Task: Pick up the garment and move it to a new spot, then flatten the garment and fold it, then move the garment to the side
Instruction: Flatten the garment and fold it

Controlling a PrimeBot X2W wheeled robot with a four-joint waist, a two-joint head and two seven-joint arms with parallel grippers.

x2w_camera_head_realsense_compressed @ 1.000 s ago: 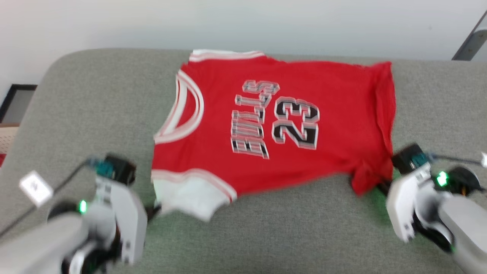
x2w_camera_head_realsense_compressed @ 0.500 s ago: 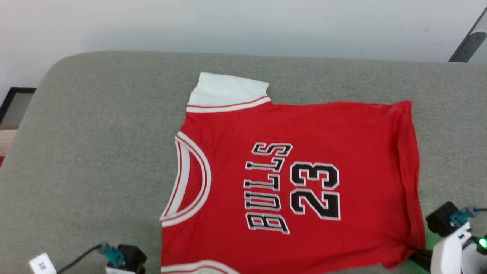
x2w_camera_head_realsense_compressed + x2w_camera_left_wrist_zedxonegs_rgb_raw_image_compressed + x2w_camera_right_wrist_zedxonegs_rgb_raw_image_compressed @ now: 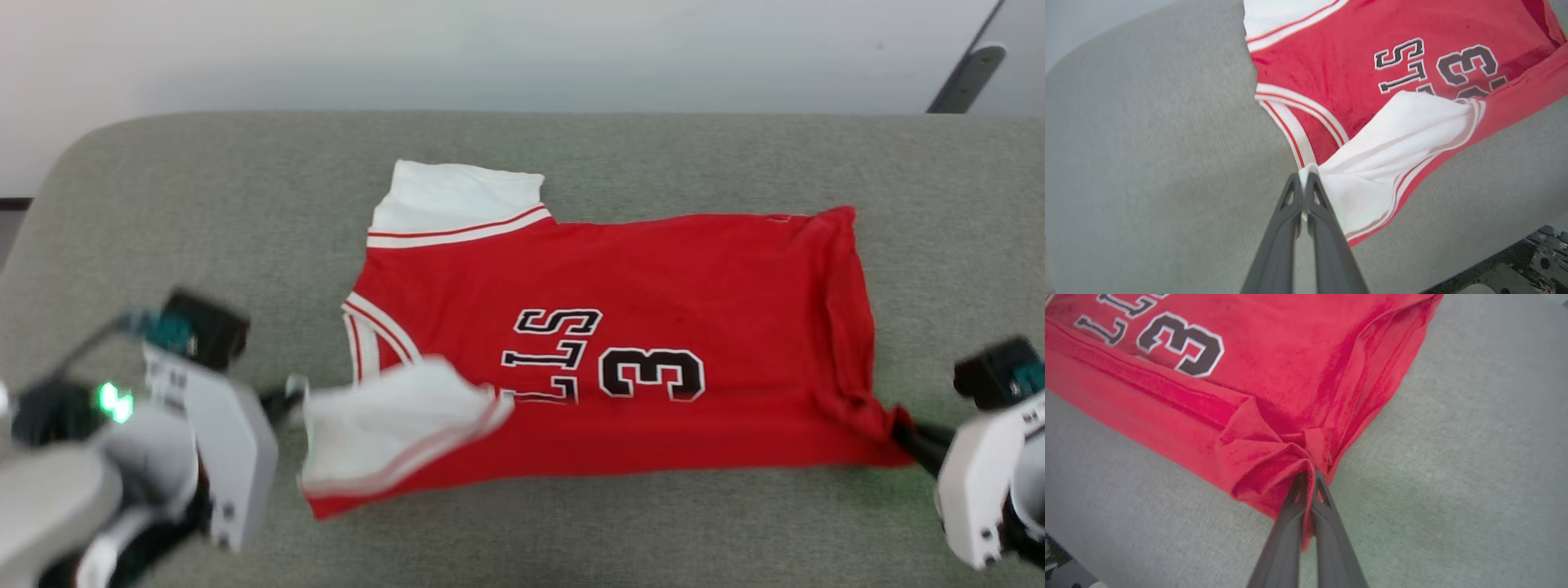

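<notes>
L fingers [image 3: 1289, 208] clamped on garment [image 3: 694, 278] sleeve [image 3: 1404, 134] | R fingers [image 3: 1325, 516] clamped on hem corner [image 3: 1274, 465]

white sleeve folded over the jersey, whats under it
The white sleeve covers the jersey's red front, hiding the start of the lettering and number; only LLS and 3 show.

The light is bright, soft and even, with only faint shadows on the grey cushion [image 3: 204, 204]. In the head view the left gripper [image 3: 284, 398] looks blurred, and both wrist views bend at the edges.
</notes>
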